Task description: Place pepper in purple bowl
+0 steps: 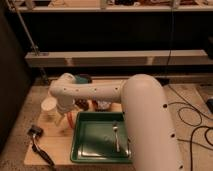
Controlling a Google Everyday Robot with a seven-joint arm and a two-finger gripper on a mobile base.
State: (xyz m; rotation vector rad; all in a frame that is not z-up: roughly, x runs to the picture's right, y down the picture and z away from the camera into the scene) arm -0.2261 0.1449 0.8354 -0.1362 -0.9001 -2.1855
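The pepper (70, 119), a thin red-orange chilli, lies on the wooden table just left of the green tray. My gripper (61, 118) hangs at the end of the white arm, low over the table right beside the pepper and open, with nothing seen between its fingers. The purple bowl (83, 78), dark and holding a teal block, stands at the back of the table and is partly hidden behind the arm's elbow.
A white cup (48, 104) stands left of the gripper. A green tray (85, 145) holds a spoon (116, 136). A reddish-brown bowl (103, 105) and a dark red cluster (82, 103) sit behind the tray. A black brush (38, 136) lies at the front left.
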